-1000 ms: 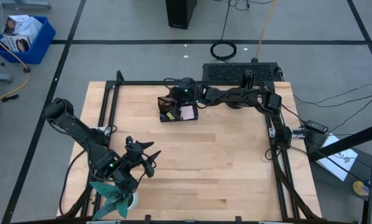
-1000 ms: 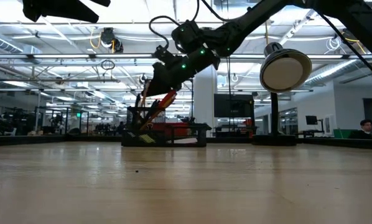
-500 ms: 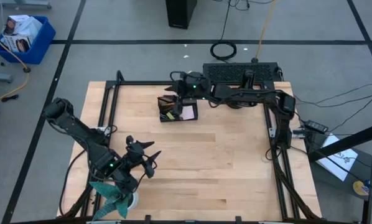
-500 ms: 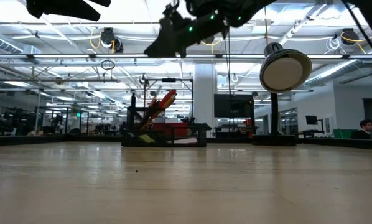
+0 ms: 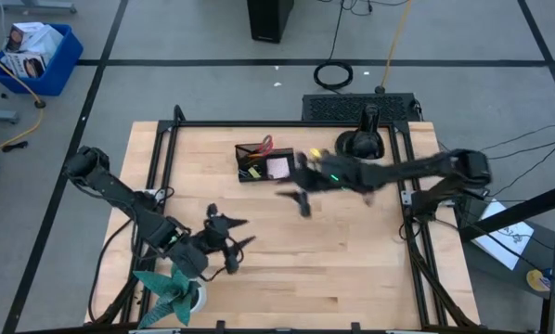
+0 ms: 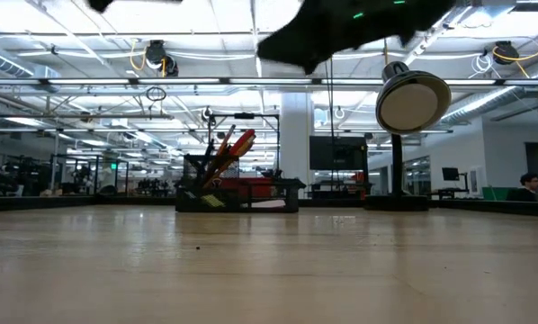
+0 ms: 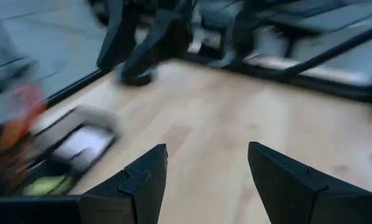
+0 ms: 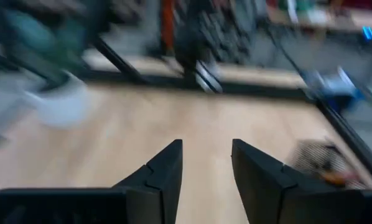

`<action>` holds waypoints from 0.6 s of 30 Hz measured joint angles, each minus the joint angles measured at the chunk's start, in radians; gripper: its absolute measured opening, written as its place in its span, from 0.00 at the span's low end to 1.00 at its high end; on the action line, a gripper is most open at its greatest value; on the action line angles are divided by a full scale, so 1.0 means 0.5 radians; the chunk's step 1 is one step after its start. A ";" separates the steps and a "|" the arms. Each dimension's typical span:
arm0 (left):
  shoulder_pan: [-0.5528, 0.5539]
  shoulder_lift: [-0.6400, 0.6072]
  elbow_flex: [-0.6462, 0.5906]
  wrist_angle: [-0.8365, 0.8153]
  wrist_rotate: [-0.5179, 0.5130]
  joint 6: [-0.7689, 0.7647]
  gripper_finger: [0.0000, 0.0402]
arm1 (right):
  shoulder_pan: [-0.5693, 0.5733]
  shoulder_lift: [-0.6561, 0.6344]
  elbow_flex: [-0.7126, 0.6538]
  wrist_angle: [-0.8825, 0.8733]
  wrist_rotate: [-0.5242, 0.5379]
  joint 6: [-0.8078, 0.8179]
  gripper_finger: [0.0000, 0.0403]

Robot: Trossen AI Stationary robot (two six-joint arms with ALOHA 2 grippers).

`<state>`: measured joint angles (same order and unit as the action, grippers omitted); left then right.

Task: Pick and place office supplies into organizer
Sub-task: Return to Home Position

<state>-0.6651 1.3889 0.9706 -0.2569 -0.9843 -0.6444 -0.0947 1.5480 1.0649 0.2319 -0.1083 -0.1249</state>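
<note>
My right pincer (image 5: 299, 195) hangs empty above the table, fingers a narrow gap apart; the organizer (image 5: 264, 164) stands just beside it, red-handled scissors (image 6: 237, 144) poking up from its cup; a low swing home, I judge, could clip those handles and tip it; my left pincer (image 5: 240, 237), about half open, waits well apart.

A black organizer (image 5: 265, 163) sits on the wooden table (image 5: 333, 250) near its far edge. A teal paper plant (image 5: 171, 289) stands at one corner.
</note>
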 joint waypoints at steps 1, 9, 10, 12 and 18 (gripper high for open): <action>0.024 -0.001 -0.022 0.182 0.063 0.144 0.57 | 0.051 -0.071 -0.142 0.179 -0.002 0.051 0.32; 0.391 -0.003 -0.500 1.531 0.877 0.933 0.57 | 0.429 -0.568 -1.097 1.157 0.027 0.328 0.32; 0.428 0.000 -0.583 1.578 0.833 0.911 0.57 | 0.479 -0.618 -1.160 1.185 0.075 0.334 0.32; 0.482 0.003 -0.757 1.725 0.758 0.887 0.57 | 0.573 -0.703 -1.270 1.194 0.229 0.318 0.32; 0.501 0.002 -1.163 2.289 0.863 1.042 0.57 | 0.734 -0.898 -1.518 1.254 0.433 0.147 0.32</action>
<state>-0.4146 1.3897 0.3891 0.8876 -0.5527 -0.1235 0.2723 1.0992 0.3058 0.8588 0.1081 -0.0512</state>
